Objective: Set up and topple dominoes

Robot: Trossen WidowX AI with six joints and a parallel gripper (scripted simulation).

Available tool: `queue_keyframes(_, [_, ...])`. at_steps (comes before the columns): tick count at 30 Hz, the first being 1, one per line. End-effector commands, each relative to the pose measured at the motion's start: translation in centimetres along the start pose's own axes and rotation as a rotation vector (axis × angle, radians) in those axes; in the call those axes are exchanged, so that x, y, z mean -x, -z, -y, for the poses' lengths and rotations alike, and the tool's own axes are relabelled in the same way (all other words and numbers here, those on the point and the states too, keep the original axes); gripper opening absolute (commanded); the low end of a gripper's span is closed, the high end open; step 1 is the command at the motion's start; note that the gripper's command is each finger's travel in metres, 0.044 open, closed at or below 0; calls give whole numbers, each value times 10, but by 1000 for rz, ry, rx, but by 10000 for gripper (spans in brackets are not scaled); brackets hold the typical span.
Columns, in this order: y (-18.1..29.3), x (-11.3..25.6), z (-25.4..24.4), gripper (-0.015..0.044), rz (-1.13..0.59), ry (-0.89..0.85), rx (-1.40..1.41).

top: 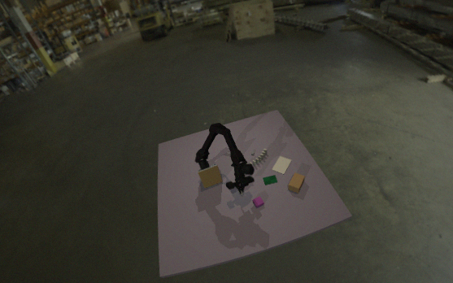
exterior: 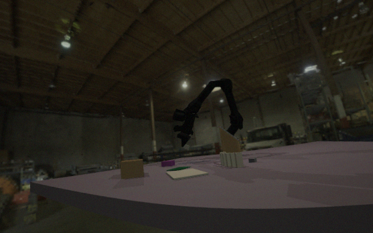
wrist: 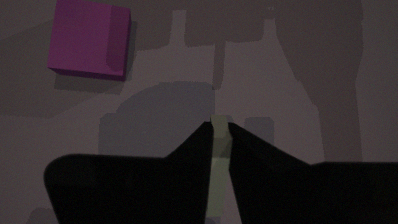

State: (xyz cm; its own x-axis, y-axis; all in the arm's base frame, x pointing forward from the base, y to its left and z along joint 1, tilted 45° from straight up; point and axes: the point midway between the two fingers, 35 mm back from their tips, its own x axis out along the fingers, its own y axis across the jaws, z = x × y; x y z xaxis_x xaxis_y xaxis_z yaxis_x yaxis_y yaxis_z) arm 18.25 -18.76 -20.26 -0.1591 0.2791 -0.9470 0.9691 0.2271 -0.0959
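My gripper (top: 241, 191) (exterior: 184, 145) (wrist: 217, 130) is shut on a pale domino (wrist: 218, 182), which shows as a light strip between the dark fingertips. In the exterior view the fingertips hang above the table, to the left of the row. The row of pale standing dominoes (top: 260, 158) (exterior: 232, 160) is upright and evenly spaced; in the top view the arm hides its near end. A small grey piece (top: 253, 154) (exterior: 252, 160) lies beside the row; I cannot tell whether it is a domino.
A magenta block (top: 258, 202) (exterior: 168, 163) (wrist: 90, 40) is near the gripper. A green flat piece (top: 270, 180) (exterior: 179, 169), a cream slab (top: 281, 167) (exterior: 187, 174) and an orange-brown block (top: 296, 182) (exterior: 132, 169) lie beyond it. A tan panel (top: 211, 176) (exterior: 229, 142) stands near the arm's base.
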Motion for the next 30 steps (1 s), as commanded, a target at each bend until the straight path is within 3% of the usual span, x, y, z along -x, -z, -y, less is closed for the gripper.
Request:
queue_keyframes(1, [3, -6, 0, 22, 76, 29, -7])
queue_keyframes(30, [18, 0, -3, 22, 653, 23, -86])
